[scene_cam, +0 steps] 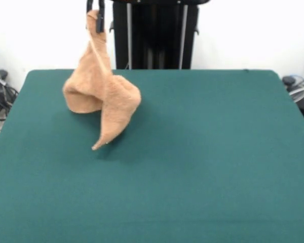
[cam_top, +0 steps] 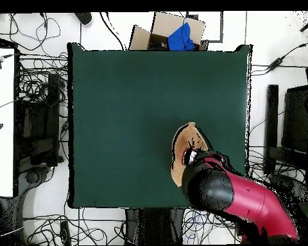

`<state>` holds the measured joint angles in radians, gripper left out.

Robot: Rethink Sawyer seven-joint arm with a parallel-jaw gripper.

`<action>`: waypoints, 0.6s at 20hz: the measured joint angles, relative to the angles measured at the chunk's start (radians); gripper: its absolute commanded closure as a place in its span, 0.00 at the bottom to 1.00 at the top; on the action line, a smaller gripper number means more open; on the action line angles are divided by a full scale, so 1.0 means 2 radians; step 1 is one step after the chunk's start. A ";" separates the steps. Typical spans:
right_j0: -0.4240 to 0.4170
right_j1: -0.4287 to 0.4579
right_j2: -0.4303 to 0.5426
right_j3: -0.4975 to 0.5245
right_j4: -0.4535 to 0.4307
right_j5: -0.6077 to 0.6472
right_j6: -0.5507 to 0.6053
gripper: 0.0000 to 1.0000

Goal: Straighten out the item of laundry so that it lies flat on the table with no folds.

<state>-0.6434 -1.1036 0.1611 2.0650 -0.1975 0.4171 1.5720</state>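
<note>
The light orange-brown towel hangs from my gripper at the top left of the front view. The gripper is shut on one corner of the towel. The towel drapes down in folds, and its lowest point touches the dark green table left of centre in the front view. In the overhead view the towel shows partly beneath the red and black arm, near the table's bottom right edge. The gripper itself is partly visible beside the arm there.
The black pedestal stands behind the table's far edge. Cables and equipment lie on the floor around the table. A cardboard box with a blue item sits beyond the table's top edge in the overhead view.
</note>
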 measured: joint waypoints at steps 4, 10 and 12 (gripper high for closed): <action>-0.025 -0.010 0.018 0.000 0.000 0.001 0.000 1.00; -0.052 -0.017 0.040 0.000 0.000 0.004 0.000 1.00; -0.061 -0.019 0.048 0.000 0.000 0.011 0.000 1.00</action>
<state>-0.7645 -1.1407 0.2567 2.0651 -0.1979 0.4383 1.5720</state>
